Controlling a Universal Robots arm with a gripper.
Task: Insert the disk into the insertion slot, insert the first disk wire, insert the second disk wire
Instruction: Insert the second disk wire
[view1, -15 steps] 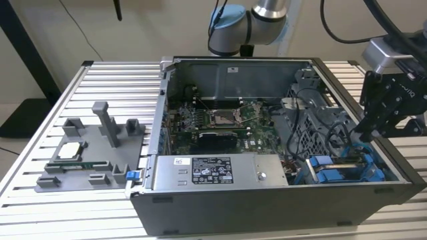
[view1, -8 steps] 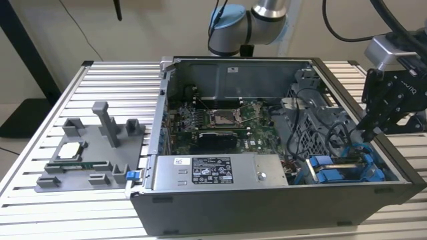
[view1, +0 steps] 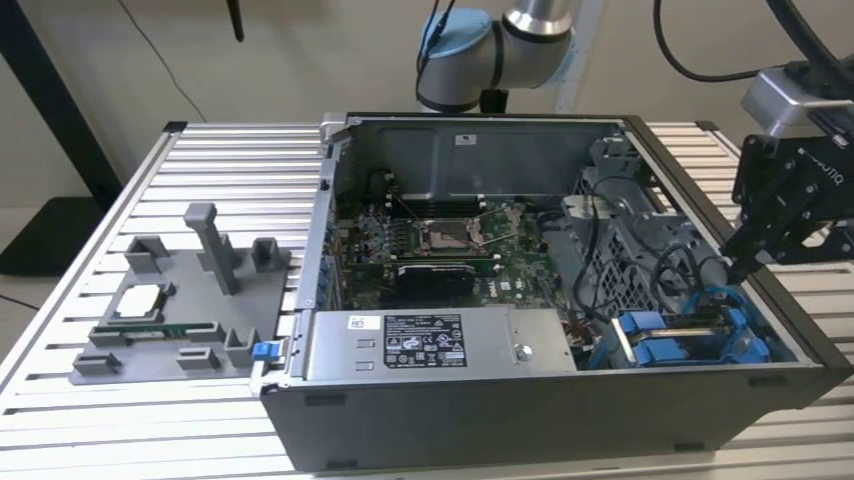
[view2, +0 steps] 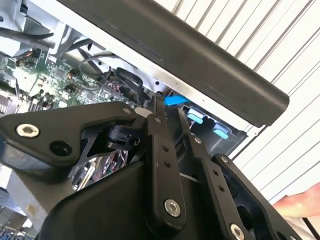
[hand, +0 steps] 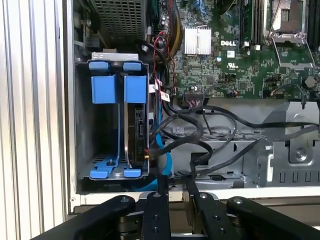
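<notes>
The insertion slot (hand: 107, 90), a grey cage with blue rails, sits in the near right corner of the open computer case (view1: 534, 410); in the exterior view its blue rails (view1: 667, 345) show there. The disk (hand: 136, 130) stands on edge inside it, between the blue tabs. A black wire (hand: 165, 146) reaches the disk's edge, and a blue wire (hand: 162, 167) curves just beside it. My gripper (hand: 176, 179) hangs above the case's right wall, close to the cage (view1: 737, 268). Its fingers sit open. Nothing is pinched between them.
A grey labelled power-supply box (view1: 414, 345) lies along the case's front. The motherboard (view1: 441, 240) fills the middle, with black cables (hand: 225, 130) looped over a metal bracket. A grey fixture (view1: 187, 300) with parts stands on the slatted table at the exterior view's left.
</notes>
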